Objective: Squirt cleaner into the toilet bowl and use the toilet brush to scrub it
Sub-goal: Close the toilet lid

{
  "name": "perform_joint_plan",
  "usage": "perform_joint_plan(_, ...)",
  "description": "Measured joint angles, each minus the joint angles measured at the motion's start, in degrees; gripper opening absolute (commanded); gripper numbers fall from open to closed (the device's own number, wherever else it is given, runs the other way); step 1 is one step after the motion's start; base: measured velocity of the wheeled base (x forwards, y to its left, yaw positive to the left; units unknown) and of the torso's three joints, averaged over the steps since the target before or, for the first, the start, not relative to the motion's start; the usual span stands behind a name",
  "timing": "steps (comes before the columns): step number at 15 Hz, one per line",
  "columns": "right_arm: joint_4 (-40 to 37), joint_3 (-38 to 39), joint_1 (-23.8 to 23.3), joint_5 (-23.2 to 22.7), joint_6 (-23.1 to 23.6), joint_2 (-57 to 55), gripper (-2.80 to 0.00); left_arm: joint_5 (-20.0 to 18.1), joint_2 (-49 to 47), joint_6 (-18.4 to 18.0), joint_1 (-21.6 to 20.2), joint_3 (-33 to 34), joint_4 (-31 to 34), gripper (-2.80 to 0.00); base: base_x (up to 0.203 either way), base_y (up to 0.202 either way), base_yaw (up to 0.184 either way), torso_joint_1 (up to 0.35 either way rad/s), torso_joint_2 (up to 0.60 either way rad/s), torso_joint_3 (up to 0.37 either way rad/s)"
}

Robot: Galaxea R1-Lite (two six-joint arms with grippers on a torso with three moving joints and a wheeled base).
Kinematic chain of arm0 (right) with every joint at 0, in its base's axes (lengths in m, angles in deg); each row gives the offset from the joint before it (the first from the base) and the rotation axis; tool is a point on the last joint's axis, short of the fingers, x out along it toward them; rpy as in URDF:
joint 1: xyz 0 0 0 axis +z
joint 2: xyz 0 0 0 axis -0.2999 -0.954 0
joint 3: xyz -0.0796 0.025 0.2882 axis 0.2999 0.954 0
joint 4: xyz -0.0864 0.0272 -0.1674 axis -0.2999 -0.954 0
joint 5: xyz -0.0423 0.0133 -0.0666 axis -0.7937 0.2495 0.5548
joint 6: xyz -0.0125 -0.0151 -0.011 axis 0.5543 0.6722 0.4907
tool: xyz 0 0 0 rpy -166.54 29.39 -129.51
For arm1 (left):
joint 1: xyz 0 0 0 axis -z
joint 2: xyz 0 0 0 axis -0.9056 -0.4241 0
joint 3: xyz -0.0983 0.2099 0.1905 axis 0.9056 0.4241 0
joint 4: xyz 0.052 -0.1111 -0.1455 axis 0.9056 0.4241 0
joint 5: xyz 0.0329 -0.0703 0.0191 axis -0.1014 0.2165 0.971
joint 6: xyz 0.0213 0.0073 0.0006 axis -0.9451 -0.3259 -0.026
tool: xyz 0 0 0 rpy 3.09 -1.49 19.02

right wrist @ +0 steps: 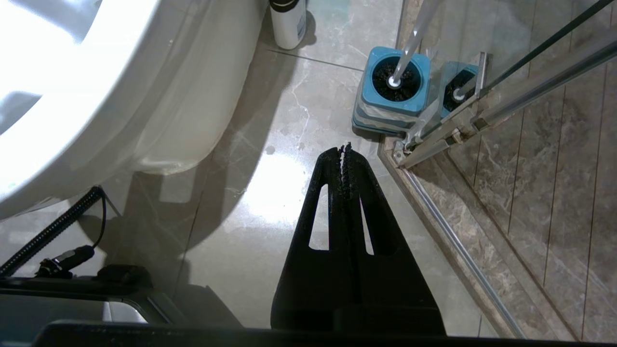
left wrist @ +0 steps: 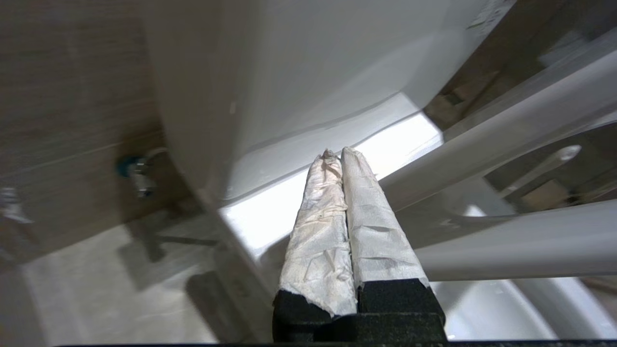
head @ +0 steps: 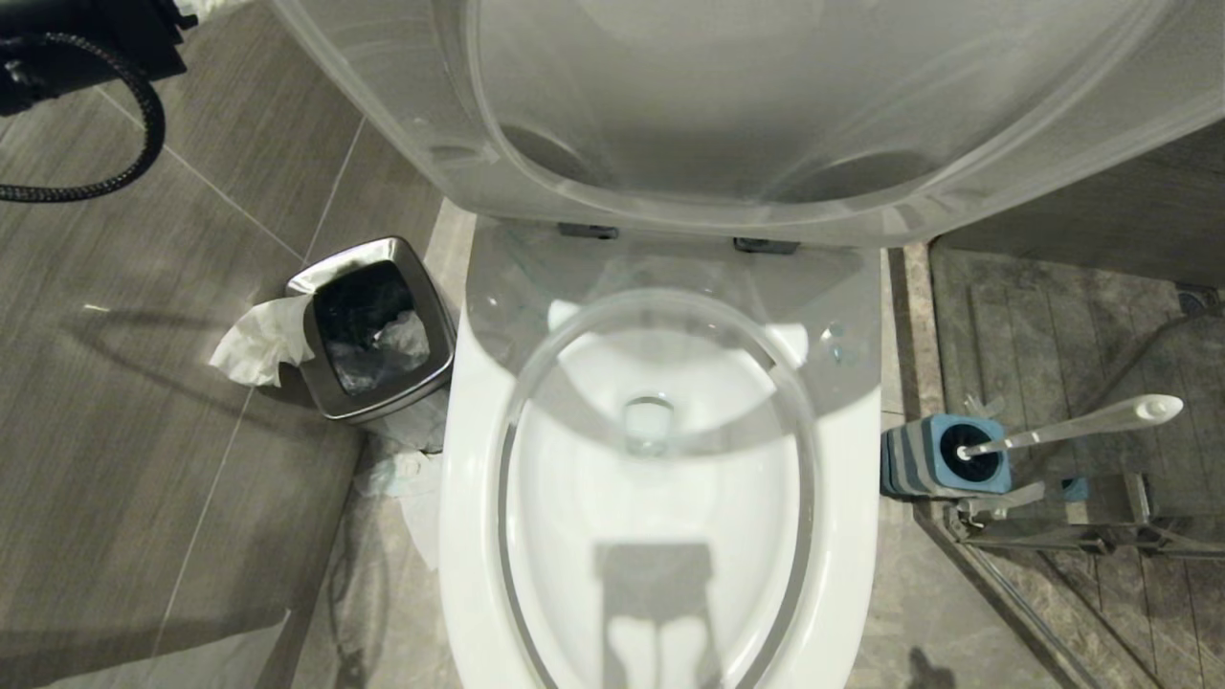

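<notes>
The glossy white porcelain toilet bowl lies directly below, seat and lid raised. The tape-wrapped left gripper and black right gripper are both closed, empty. The white-handled toilet brush stands in its blue-and-grey holder right of the bowl.

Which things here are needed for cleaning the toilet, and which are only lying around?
For the job:
- toilet bowl
- toilet brush in its holder
- white bottle on the floor

Just lying about:
- steel waste bin
- crumpled tissue beside the bin
</notes>
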Motion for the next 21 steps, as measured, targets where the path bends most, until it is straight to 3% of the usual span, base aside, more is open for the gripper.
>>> perform_joint_plan(2, 0.0, 0.0, 0.0, 0.0, 0.0, 0.0, -2.80, 2.0, 0.8, -5.4, -0.3, 1.2, 2.1, -2.80, 0.000, 0.000, 0.000, 0.000, 0.00, 0.000)
perform_joint_plan(6, 0.0, 0.0, 0.0, 0.0, 0.0, 0.0, -2.80, 12.6, 2.5, -16.9, -0.3, 2.0, 15.5, -2.80, 0.000, 0.000, 0.000, 0.004, 0.00, 0.150)
perform_joint_plan(17, 0.0, 0.0, 0.0, 0.0, 0.0, 0.0, -2.80, 13.8, 6.5, -18.4, -0.2, 5.3, 17.9, -2.80, 0.000, 0.000, 0.000, 0.001, 0.00, 0.084)
perform_joint_plan(21, 0.0, 0.0, 0.0, 0.0, 0.0, 0.0, -2.80, 19.4, 6.7, -18.3, 0.1, 4.8, 14.0, -2.80, 0.000, 0.000, 0.000, 0.000, 0.00, 0.000)
